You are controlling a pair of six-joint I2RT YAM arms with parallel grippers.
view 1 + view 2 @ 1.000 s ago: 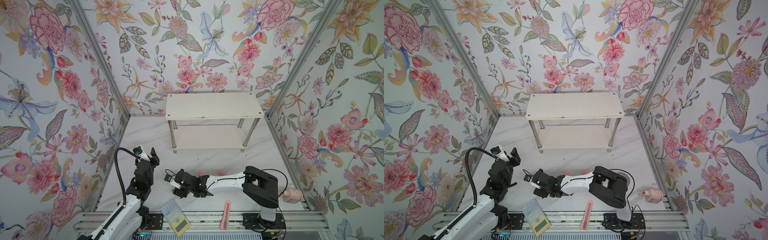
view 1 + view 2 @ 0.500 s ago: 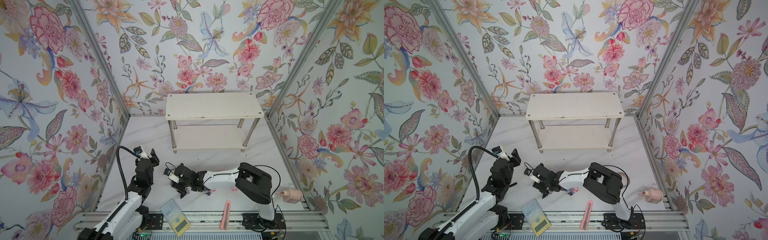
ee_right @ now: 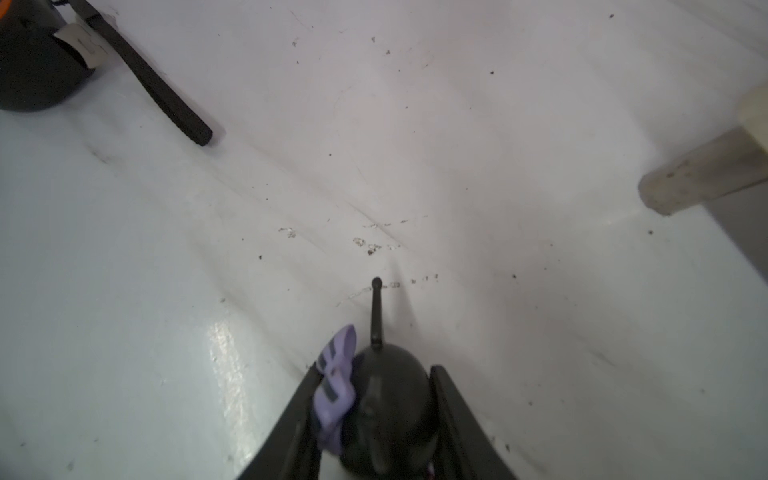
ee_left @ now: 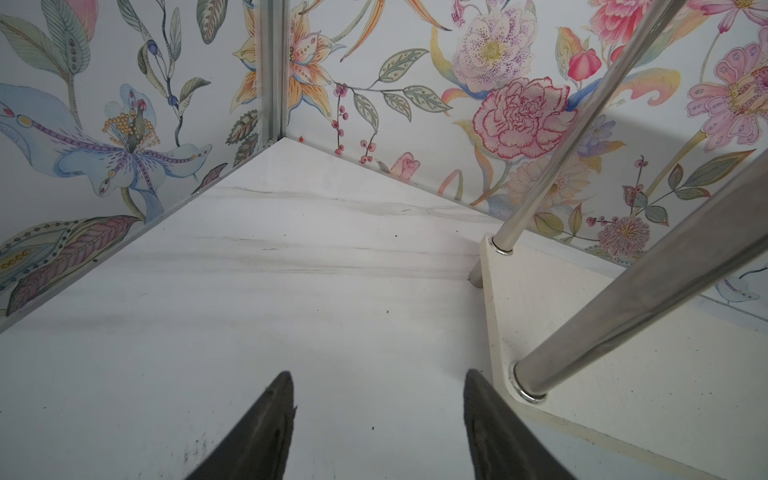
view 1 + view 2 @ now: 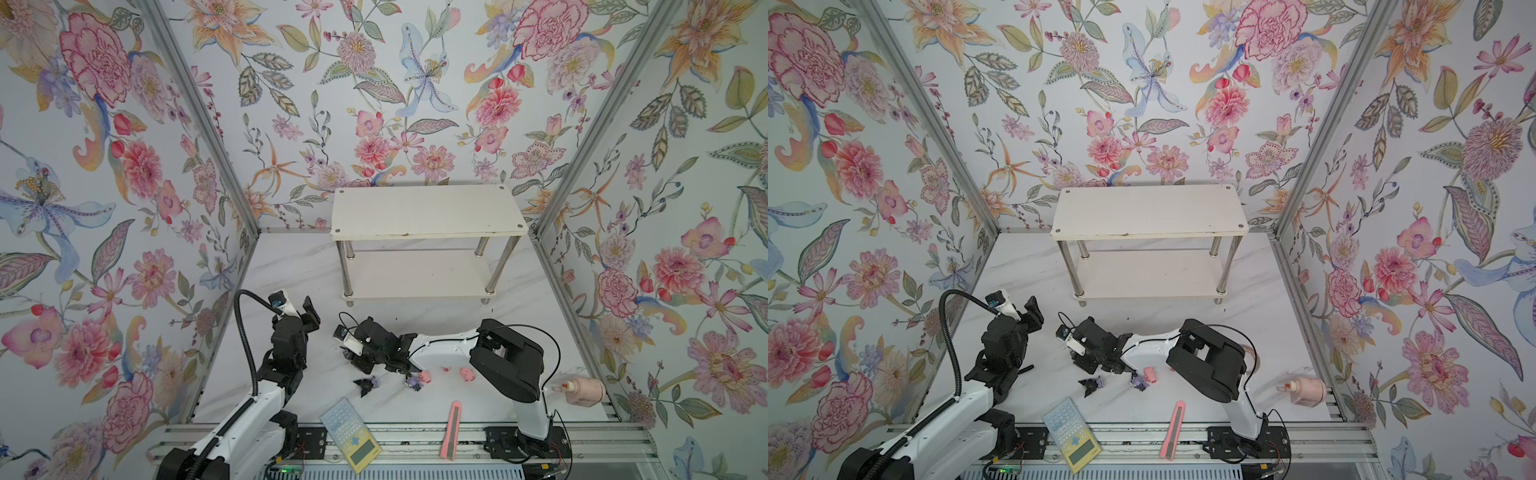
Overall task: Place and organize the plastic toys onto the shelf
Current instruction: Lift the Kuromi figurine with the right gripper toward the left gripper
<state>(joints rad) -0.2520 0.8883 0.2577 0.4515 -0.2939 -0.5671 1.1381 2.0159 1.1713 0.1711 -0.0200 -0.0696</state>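
Clearly the right pincer [image 3: 374, 369] is clamped on a black-and-purple figurine [image 3: 386, 399]. Its dark fingers [image 3: 451, 411] press either side of a glossy black, dome-shaped body. A thin black spike stands off the body, and a lavender piece with dark stripes lies against one finger. The wrist view is blurred, so I cannot tell whether that lavender piece is an ear or a limb. The held toy is low over the middle of the counter [image 5: 291, 266], nearer the front edge than the back.

Other toys lie on the counter by the middle of the front edge. A second figurine [image 5: 365, 384], mostly black with pointed tips and a lilac patch, lies alone. A third figurine [image 5: 413, 381], showing more purple, is just beside a small rounded pink pig [image 5: 424, 377]. Another pig [image 5: 467, 374] lies further toward the right edge, close under the right arm.

The shelf [image 5: 424, 212] stands against the back edge. It is white, with two flat boards on chrome tube legs and screws at the corners.

The left pincer [image 4: 377, 376] has its fingers apart over the counter, near the front left corner of the shelf's lower board.
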